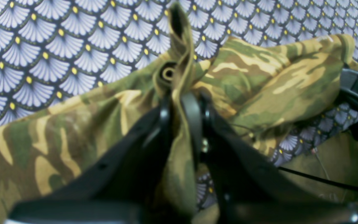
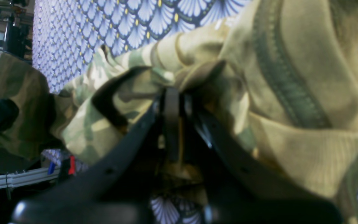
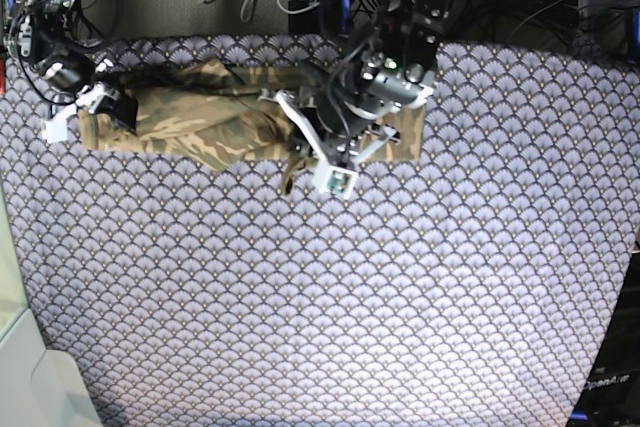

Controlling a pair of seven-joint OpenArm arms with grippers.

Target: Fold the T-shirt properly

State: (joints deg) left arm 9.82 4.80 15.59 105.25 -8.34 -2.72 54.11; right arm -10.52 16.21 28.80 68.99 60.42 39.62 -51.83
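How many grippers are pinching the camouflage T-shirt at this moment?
2: the left gripper pinches a fold of the T-shirt near its middle, and the right gripper pinches it at the base view's left end.

T-shirt (image 1: pixel 269 84): soft matt woven or knitted cloth, printed in tan, olive and brown camouflage; a ribbed band and a stitched seam are seen on the pale inner side in the right wrist view; folds and creases are shown throughout.

Tablecloth (image 3: pixel 320 307): thin printed cloth, matt, patterned with pale scallop fans and yellow dots on a dark ground; it is laid smooth over the desk.

Left hand (image 1: pixel 182 105): black plastic fingers, smooth with a dull sheen; a small bright metal screw is seen beside one.

Right hand (image 2: pixel 171 96): black plastic, likewise smooth and faintly glossy.

Wrist housings: white plastic, seen in the base view.
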